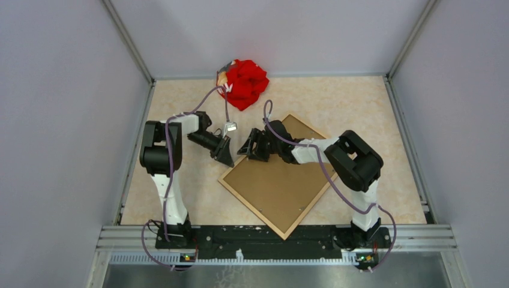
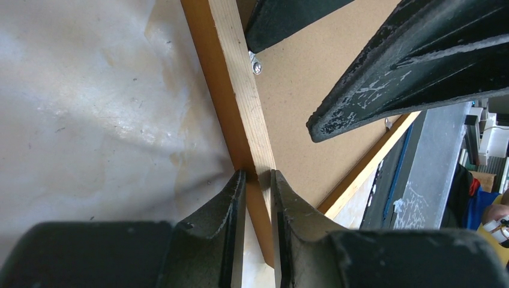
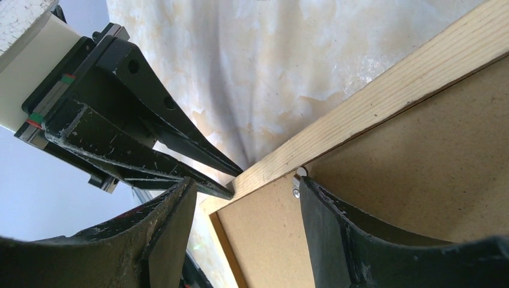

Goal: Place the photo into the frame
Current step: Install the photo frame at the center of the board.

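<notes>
The frame (image 1: 252,210) lies face down on the table, turned like a diamond, with a plain brown backing board (image 1: 282,180) inside it. My left gripper (image 1: 227,157) is shut on the frame's far-left rail (image 2: 240,90), one finger on each side of the wood (image 2: 258,175). My right gripper (image 1: 246,149) stands open just over the board's far-left corner (image 3: 246,186). One of its fingers (image 3: 336,234) sits beside a small metal tab (image 3: 296,189) on the rail (image 3: 372,102). The photo is hidden.
A crumpled red cloth (image 1: 246,83) lies at the back of the table, near the wall. The end of a purple cable sits on my left gripper. Grey walls close in the table on three sides.
</notes>
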### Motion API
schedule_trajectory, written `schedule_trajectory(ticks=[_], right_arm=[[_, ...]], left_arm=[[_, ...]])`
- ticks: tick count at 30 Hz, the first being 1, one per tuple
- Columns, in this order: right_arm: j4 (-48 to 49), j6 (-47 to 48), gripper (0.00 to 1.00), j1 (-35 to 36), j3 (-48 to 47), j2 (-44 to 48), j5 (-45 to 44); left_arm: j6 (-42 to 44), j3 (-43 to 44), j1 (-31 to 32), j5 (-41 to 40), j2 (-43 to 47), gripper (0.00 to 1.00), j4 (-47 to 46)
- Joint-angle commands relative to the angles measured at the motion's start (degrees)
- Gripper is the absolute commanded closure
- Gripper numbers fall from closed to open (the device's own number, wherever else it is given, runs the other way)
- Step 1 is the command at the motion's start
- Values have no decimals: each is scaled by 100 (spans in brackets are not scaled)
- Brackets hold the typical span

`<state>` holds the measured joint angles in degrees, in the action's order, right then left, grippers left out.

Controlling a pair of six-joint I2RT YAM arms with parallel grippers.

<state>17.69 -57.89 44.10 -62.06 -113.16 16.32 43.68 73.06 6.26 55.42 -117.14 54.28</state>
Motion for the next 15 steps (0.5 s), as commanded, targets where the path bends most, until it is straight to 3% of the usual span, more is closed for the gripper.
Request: schedule_trajectory(ticks=[1,15], right_arm=[[432,-152,36,175,-186,-294,240],[292,32,36,-83,211,97,122]], left_arm=[[247,6,77,52,106,76,-93],[212,-118,103,-71,155,77,-199]])
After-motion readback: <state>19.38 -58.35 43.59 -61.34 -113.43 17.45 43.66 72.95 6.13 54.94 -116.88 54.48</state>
